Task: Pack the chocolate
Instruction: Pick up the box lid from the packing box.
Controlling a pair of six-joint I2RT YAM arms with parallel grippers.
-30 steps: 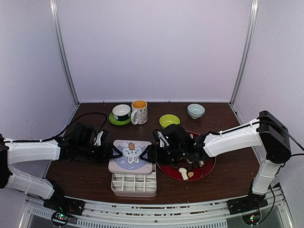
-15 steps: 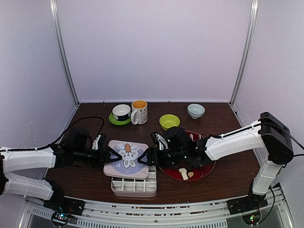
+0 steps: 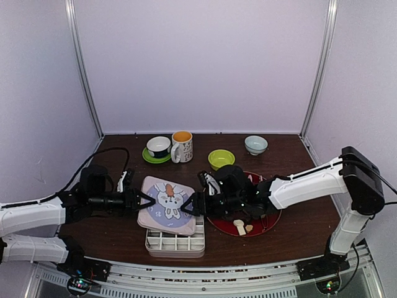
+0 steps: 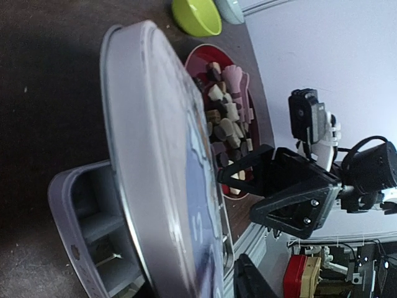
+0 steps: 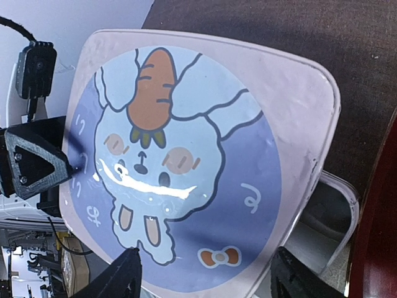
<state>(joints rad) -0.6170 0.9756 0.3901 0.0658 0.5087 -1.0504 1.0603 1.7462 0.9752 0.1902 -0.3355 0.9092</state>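
The chocolate [image 3: 243,226], small brown, tan and cream pieces, lies on a red plate [image 3: 273,218]; the left wrist view shows the chocolate [image 4: 226,127] too. A bunny-print tin lid [image 3: 166,205] hangs tilted over the compartment tin [image 3: 175,242]. My left gripper [image 3: 143,200] is shut on the lid's left edge; one of its fingers [image 4: 257,282] shows beside the lid [image 4: 155,155], the other is hidden behind it. My right gripper [image 3: 190,203] stands open, its fingertips at the right edge of the lid [image 5: 186,161].
At the back stand a cup on a green saucer [image 3: 159,147], a mug [image 3: 182,146], a green bowl [image 3: 221,158] and a pale bowl [image 3: 255,144]. Pink tongs [image 4: 239,87] lie on the plate among the pieces.
The lid has come off the tin, shifted left and tilted. My left arm drew back to the left and its jaws narrowed onto the lid's edge. The right gripper barely moved.
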